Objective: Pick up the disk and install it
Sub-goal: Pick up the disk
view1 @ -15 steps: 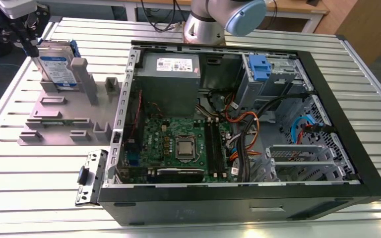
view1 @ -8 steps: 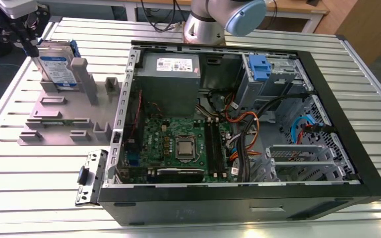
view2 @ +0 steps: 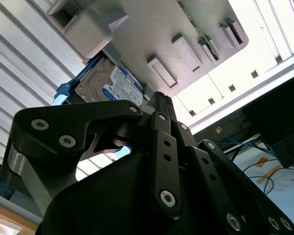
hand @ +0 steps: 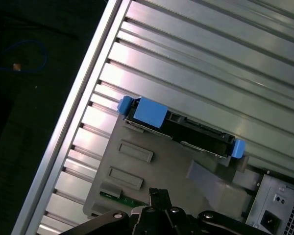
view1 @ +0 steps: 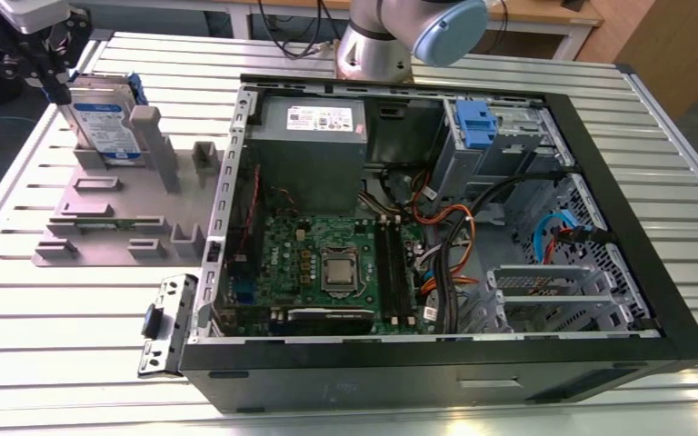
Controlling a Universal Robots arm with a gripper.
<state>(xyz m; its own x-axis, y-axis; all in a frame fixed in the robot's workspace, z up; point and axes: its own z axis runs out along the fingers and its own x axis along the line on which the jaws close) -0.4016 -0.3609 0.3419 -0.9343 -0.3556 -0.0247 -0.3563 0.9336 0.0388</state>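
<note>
The disk (view1: 104, 123) stands upright on its edge in a slot of a grey holder block (view1: 94, 218) at the exterior view's far left, its white-and-blue label facing out and its blue caddy showing along the sides. My gripper (view1: 41, 74) hangs just above the disk's top corner, towards the exterior view's left, apart from it. In the first wrist view the disk (hand: 196, 133) is seen edge-on, with the blue caddy tab (hand: 149, 111) at one end and the gripper (hand: 157, 198) some way from it. The second wrist view looks past the gripper's black linkage (view2: 159, 105) to the disk's label (view2: 115, 85).
An open computer case (view1: 640, 272) lies on the slatted metal table (view1: 58, 354), to the exterior view's right of the holder. Inside are a grey power supply (view1: 313, 123), the motherboard (view1: 337, 263), cables and another blue-handled caddy (view1: 476, 123). A loose metal bracket (view1: 164, 322) lies by the case.
</note>
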